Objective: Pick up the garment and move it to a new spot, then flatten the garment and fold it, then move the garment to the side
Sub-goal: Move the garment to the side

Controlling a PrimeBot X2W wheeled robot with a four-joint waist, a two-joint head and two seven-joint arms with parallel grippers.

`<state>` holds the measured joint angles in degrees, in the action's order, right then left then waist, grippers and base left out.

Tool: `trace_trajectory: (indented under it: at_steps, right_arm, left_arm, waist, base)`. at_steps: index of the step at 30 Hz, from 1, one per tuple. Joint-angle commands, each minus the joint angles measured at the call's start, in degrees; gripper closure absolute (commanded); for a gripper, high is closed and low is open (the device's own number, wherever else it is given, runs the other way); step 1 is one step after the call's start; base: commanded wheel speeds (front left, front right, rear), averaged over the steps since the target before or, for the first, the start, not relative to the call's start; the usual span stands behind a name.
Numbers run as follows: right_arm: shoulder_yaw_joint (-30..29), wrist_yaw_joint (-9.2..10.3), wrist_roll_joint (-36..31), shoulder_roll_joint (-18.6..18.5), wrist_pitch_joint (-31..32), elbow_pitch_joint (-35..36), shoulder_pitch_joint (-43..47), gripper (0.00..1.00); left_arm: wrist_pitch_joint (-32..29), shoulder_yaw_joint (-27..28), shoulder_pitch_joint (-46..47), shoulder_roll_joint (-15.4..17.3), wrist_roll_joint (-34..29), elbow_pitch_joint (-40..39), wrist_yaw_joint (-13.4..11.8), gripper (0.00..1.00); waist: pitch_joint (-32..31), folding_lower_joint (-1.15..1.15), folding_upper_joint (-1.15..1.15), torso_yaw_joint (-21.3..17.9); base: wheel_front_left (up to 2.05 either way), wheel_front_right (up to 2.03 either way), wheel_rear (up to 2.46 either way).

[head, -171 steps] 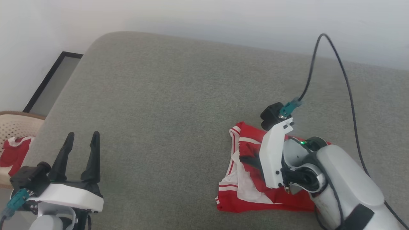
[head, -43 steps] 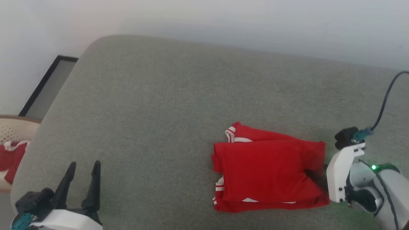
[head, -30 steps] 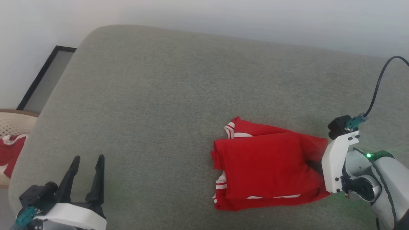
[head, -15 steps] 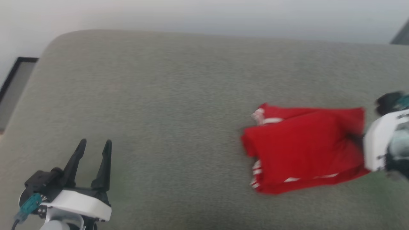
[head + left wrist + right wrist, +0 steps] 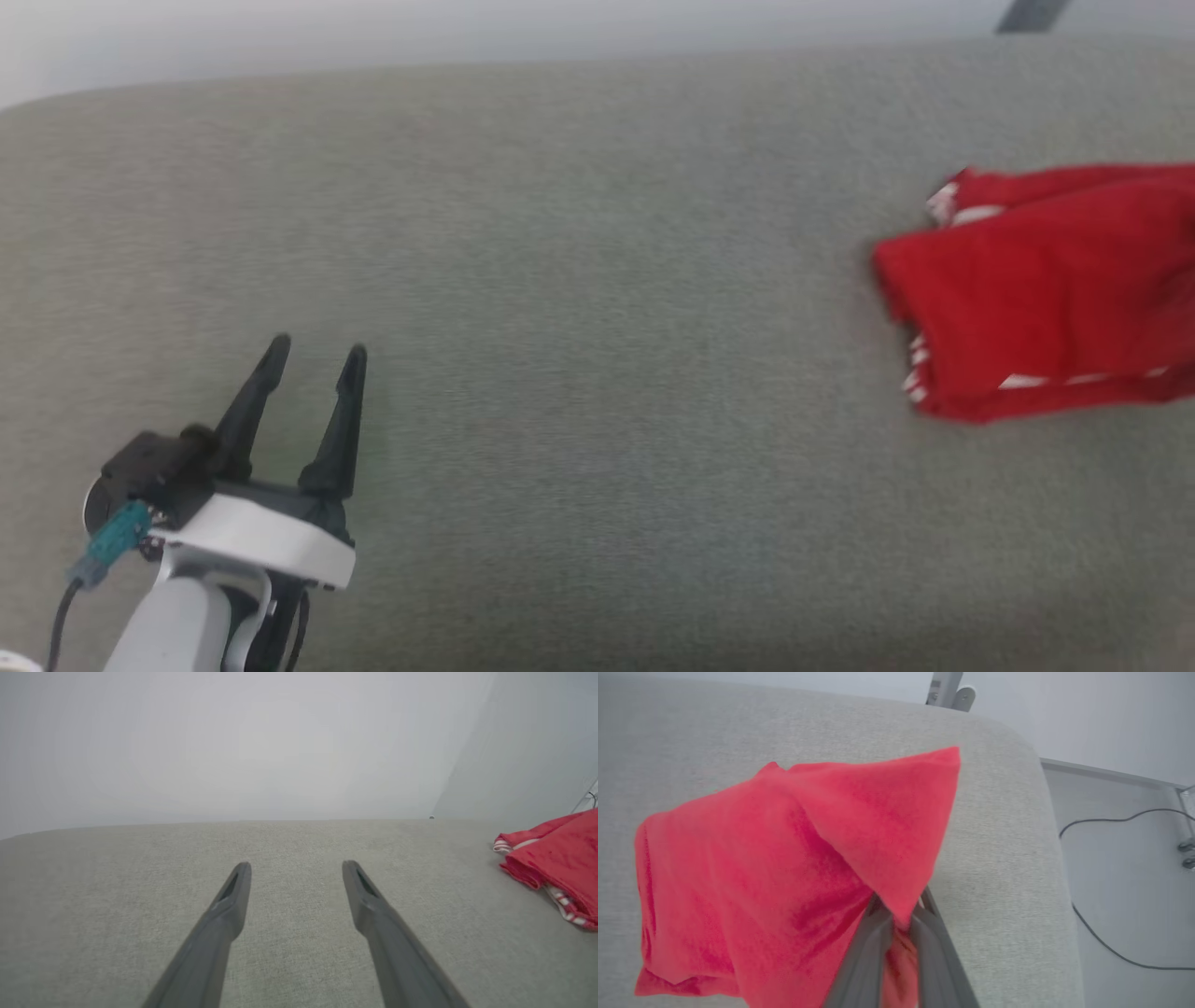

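Note:
The garment [image 5: 1046, 289], a folded red shirt with red-and-white striped trim, lies at the right edge of the head view on the grey cushion [image 5: 597, 243]. In the right wrist view my right gripper [image 5: 899, 914] is shut on a fold of the garment [image 5: 775, 868], which drapes over the fingertips and spreads to the left. My left gripper [image 5: 313, 355] hovers open and empty at the lower left, far from the cloth. The left wrist view shows its spread fingers [image 5: 233, 896] over bare cushion, with the garment [image 5: 556, 858] at the far right.
The cushion's rounded right edge [image 5: 1045, 826] drops to a grey floor with a black cable [image 5: 1101, 826]. A grey metal stand [image 5: 945, 690] rises behind the cushion. A pale wall [image 5: 233, 742] backs the scene.
The head camera has swung right, yet the garment now sits at the right edge and the right arm has left the picture. The right gripper stays shut on the garment, dragging it rightward; left gripper stays open.

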<state>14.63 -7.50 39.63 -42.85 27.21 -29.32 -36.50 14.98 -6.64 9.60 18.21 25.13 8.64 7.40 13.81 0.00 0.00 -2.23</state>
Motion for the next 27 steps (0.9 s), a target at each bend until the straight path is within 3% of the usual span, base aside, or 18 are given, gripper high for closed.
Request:
trace_trajectory:
  at_steps: [1, 20, 27]
  right_arm:
    - [-0.2, 0.01, -1.04, -0.5, -1.0, -0.56, -1.12, 1.0]
    - [0.36, 0.01, -12.25, -4.1, -12.98, -13.12, -14.44, 1.0]
    - [-0.07, 0.01, -15.6, -1.18, -16.55, -19.09, -17.83, 1.0]
  left_arm:
    - [0.23, -0.27, 1.2, 0.41, -0.18, -0.2, 0.09, 0.0]
    - [0.23, -7.89, 12.21, 4.16, -0.2, -0.98, 0.09, 0.0]
    - [0.24, -10.15, 15.41, 5.14, 0.21, -0.65, 0.09, 0.0]
  waist:
    - [1.76, 0.0, 0.0, -2.0]
    - [11.68, 0.0, 0.0, -10.8]
    - [15.51, 0.0, 0.0, -10.91]
  base:
    - [0.0, 0.0, 0.0]
    - [0.0, 0.0, 0.0]
    - [0.0, 0.0, 0.0]
